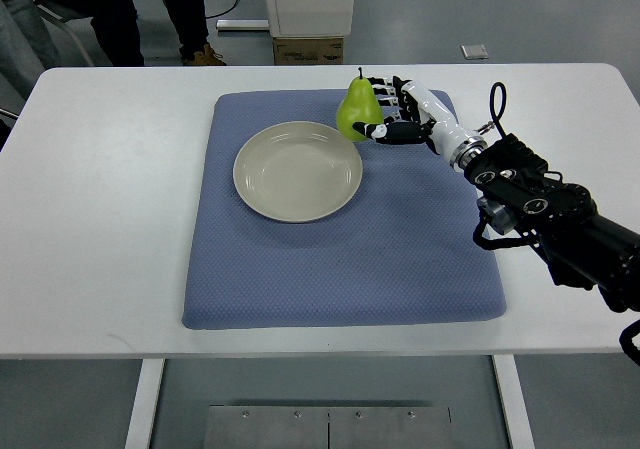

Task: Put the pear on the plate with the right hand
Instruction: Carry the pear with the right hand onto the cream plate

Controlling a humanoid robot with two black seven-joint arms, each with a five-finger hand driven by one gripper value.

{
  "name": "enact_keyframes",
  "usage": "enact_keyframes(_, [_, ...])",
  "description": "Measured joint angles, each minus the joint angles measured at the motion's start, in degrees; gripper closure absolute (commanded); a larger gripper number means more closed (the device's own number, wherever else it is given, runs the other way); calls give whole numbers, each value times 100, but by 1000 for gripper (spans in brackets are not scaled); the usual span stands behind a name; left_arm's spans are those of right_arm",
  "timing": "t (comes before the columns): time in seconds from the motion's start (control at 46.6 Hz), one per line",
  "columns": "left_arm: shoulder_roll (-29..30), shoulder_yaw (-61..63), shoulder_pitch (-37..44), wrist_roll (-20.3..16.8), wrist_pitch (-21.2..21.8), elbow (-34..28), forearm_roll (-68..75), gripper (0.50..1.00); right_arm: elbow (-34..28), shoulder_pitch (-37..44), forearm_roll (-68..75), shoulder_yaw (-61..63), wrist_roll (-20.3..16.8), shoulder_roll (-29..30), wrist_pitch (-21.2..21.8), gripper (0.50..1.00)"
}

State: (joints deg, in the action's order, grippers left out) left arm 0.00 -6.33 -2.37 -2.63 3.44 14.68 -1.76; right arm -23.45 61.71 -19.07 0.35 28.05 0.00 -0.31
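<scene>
My right hand (392,112) has its fingers curled around the green pear (357,109). The pear is held upright at the far edge of the blue mat (340,259), just beside the plate (297,171); I can't tell whether it is lifted or on the mat. The plate has nothing in it. The mat lies on the white bench (100,219). I see writing on the cardboard box behind the bench.

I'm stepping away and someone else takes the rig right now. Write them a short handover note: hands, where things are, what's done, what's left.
Right hand: fingers wrapped around the pear, at the far edge of the blue mat.
Left hand: not in view.
Pear: upright, stem up, just beyond the plate's far right rim; whether it is lifted or on the mat cannot be told.
Plate: empty, on the mat, left of the hand.
Done: pear grasped.
Left: carry it over the plate, set it down, release.
</scene>
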Motion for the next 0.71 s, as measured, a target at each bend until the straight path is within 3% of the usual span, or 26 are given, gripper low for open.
enact_keyframes(0.708, [0, 0, 0, 0, 0, 0, 3, 500, -931, 0, -53, -43, 35, 0, -62, 1000])
